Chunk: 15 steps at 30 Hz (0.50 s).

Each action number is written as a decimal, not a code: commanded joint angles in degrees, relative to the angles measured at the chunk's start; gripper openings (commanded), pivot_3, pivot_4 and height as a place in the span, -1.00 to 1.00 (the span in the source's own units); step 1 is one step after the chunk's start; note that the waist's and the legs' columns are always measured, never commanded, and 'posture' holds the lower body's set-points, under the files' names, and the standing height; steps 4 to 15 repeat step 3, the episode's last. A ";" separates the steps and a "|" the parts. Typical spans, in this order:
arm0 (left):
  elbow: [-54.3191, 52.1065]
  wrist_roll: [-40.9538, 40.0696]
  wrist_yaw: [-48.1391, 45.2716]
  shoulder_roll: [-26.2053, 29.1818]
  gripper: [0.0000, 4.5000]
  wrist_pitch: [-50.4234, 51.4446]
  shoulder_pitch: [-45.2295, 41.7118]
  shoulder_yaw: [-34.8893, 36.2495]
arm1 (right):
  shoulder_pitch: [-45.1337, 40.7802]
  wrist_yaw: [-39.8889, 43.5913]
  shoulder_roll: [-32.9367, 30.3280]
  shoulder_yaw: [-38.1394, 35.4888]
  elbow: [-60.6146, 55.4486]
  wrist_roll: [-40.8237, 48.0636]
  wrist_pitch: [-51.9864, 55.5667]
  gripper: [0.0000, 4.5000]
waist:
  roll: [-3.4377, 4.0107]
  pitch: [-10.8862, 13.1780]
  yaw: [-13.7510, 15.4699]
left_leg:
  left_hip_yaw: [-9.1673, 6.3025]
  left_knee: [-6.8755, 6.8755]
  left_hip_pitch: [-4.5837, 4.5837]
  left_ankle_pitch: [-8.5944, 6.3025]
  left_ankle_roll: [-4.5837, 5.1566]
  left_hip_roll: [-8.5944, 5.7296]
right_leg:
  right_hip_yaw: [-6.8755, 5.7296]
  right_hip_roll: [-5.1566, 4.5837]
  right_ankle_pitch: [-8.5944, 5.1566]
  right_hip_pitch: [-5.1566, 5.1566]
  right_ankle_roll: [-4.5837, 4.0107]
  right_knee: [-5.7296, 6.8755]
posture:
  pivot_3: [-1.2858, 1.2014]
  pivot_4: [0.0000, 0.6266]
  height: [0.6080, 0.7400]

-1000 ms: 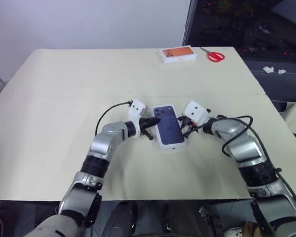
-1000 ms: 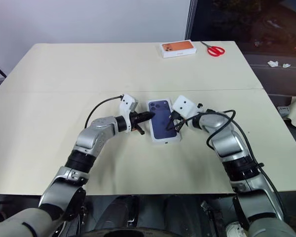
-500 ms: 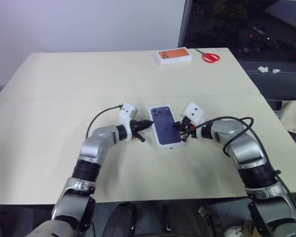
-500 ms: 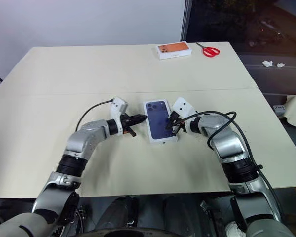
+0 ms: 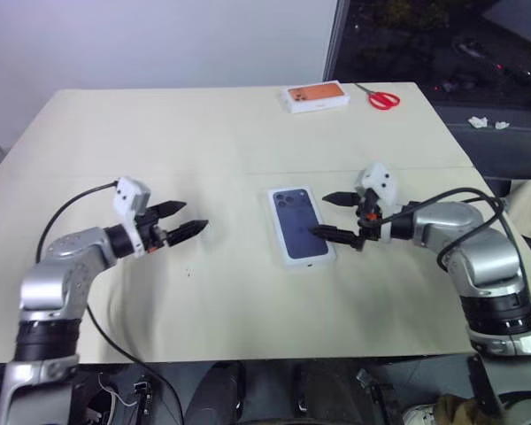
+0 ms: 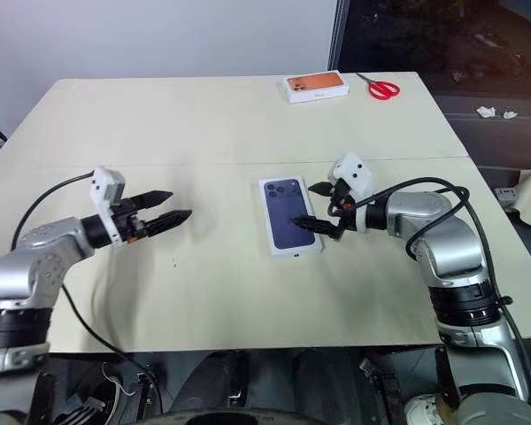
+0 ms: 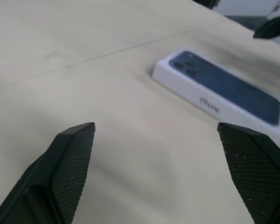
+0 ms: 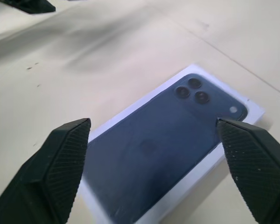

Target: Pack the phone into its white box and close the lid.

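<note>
Two grippers stand spread wide over your table [image 5: 115,124], neither holding anything. Your left gripper [image 5: 181,220] hangs well to the left of the white box [image 5: 308,259], its black fingers [image 7: 72,161] parted and aimed right toward the box, with bare tabletop between them. Your right gripper [image 5: 334,215] sits just beside the box's right long edge, its fingers [image 8: 65,156] wide apart; the nearer fingertip reaches over that edge above the printed face, though you cannot tell from the head views whether it touches. From your right wrist camera the box lies straight ahead between the two fingers, close below. The lid [image 5: 297,223] is seated on the white box, printed side up, showing the dark blue phone picture with its camera cluster at the far left corner; the closed package lies flat near the middle of the table, its long axis running near to far and tilted a little. You cannot see the phone itself with the lid shut. At the far edge of the table, well apart from the package, rests an orange-topped box [image 5: 318,96], and just to its right a pair of red-handled scissors [image 5: 383,98]. A faint seam crosses the table from left to right just beyond the package.
</note>
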 commanded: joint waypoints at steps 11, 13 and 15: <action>-4.17 -2.17 -2.91 4.69 0.97 -1.88 9.65 7.07 | 5.29 4.79 -4.89 -4.55 -2.89 4.01 -3.88 1.00 | 0.02 0.02 0.04 | 0.00 -0.02 0.00 -0.02 0.03 0.01 | 0.00 -0.02 0.00 0.02 -0.01 -0.05 | 0.03 -0.52 1.00; -4.17 -2.17 -2.91 4.69 0.97 -1.88 9.65 7.07 | 5.29 4.79 -4.89 -4.55 -2.89 4.01 -3.88 1.00 | 0.02 0.02 0.04 | 0.00 -0.02 0.00 -0.02 0.03 0.01 | 0.00 -0.02 0.00 0.02 -0.01 -0.05 | 0.03 -0.52 1.00; -4.17 -2.17 -2.91 4.69 0.97 -1.88 9.65 7.07 | 5.29 4.79 -4.89 -4.55 -2.89 4.01 -3.88 1.00 | 0.02 0.02 0.04 | 0.00 -0.02 0.00 -0.02 0.03 0.01 | 0.00 -0.02 0.00 0.02 -0.01 -0.05 | 0.03 -0.52 1.00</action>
